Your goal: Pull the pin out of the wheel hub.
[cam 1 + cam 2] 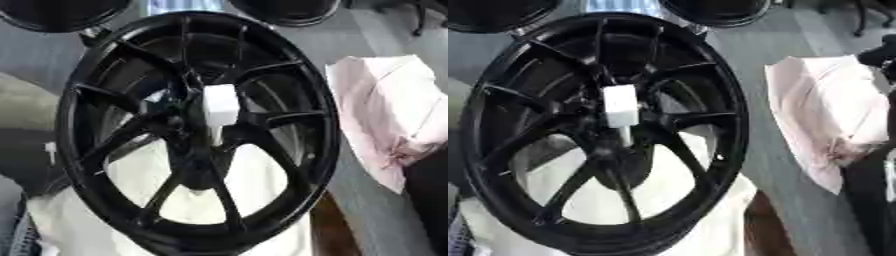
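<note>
Left eye view is showing a glossy black multi-spoke alloy wheel hub (197, 132) filling most of the frame, its face turned toward the camera and its rim reaching from the top edge almost to the bottom. At its middle a white block-shaped pin (220, 107) is sitting in the hub's centre, and in the right eye view the same white block is narrowing into a thin pale stem below it, so its long axis is running roughly up and down the frame, the broad end toward the top. No robot hand can be made out with any certainty in either view; a dark shape (878, 54) is poking in at the right edge of the right eye view, but what it is cannot be told, so the pin is standing free of any visible grasp and nothing can be said of how the fingers are set. The wheel is resting over a white cloth-like sheet (87, 220) spreading across the lower part of the frame. To the right, a crumpled pale pink cloth (385, 110) is lying on a grey floor (376, 210). Along the top edge, parts of two more black round rims (284, 11) are showing.
</note>
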Robot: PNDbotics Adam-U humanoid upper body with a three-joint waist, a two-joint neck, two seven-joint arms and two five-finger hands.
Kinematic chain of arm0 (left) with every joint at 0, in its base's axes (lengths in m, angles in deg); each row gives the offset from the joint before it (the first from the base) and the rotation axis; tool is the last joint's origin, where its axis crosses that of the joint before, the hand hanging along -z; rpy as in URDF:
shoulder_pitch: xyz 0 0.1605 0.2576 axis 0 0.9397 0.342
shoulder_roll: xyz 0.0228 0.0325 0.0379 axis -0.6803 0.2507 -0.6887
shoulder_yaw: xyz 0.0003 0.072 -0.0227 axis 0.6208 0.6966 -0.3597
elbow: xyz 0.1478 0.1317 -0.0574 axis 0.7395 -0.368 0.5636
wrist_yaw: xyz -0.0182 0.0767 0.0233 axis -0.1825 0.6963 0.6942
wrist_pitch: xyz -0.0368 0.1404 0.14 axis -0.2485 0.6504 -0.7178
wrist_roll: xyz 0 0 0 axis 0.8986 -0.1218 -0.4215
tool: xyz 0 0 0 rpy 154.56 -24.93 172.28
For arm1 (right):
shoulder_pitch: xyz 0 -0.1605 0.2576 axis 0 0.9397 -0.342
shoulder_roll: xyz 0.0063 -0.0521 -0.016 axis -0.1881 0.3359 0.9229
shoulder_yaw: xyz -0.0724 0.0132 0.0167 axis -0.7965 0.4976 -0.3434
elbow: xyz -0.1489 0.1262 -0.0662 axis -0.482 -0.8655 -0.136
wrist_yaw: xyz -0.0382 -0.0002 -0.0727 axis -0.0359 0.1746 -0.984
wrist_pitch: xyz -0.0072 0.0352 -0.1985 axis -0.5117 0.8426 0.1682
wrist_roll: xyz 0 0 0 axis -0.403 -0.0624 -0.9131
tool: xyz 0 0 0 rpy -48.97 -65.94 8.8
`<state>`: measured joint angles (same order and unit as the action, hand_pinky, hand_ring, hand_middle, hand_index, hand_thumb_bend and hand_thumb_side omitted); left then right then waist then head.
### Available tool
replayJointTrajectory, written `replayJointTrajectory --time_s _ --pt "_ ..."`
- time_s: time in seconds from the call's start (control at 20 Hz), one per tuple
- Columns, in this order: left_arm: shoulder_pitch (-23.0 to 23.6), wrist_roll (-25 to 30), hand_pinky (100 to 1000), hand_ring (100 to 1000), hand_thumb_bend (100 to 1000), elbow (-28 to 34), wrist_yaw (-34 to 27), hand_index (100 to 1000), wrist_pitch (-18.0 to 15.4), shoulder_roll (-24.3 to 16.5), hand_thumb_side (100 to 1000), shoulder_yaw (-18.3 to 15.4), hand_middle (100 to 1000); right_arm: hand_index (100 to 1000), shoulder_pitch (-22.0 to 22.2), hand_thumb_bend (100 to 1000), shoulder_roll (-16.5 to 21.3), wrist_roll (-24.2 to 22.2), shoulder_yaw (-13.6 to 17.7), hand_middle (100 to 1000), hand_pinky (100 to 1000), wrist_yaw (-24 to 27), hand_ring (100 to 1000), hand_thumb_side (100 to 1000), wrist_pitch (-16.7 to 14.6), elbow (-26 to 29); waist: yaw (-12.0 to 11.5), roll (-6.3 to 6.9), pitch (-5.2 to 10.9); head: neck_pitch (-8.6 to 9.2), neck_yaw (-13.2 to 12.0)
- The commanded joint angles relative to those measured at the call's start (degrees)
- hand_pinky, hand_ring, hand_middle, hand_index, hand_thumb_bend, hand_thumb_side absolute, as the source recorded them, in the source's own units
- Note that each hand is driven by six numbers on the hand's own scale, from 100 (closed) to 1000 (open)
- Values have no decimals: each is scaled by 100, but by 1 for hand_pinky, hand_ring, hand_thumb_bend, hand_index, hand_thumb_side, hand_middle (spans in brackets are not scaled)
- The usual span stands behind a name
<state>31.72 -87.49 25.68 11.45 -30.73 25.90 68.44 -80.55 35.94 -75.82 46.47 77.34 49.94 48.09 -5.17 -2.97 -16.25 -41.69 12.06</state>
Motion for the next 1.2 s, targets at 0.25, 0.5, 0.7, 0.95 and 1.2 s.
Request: replayJointTrajectory --time_s 0.25,0.5,0.7,0.95,1.2 --pt "-17 -18 304 439 145 107 -42 612 9 -102 796 -65 461 640 -4 100 259 -32 3 502 674 68 594 609 -5 126 19 7 132 -51 -97" --pt "5 -16 304 439 143 109 -42 612 6 -133 793 -64 462 650 -108 100 569 -83 -96 517 692 77 619 539 -35 172 36 -12 174 -140 -128" --pt "69 -20 304 439 142 92 -26 612 16 -176 794 -67 462 693 -417 100 1400 -296 -392 602 753 -156 734 378 -72 291 102 -40 252 -231 -158" --pt "222 -90 303 439 139 59 21 612 9 -233 792 -149 462 761 -1367 100 2725 -1008 -1124 724 804 -828 805 214 -448 154 283 -79 373 -243 -381" --pt "413 -206 304 440 138 15 103 612 -23 -321 789 -266 463 758 -2663 100 3183 -1646 -1948 715 806 -1052 799 187 -982 -593 501 -123 484 -243 -600"
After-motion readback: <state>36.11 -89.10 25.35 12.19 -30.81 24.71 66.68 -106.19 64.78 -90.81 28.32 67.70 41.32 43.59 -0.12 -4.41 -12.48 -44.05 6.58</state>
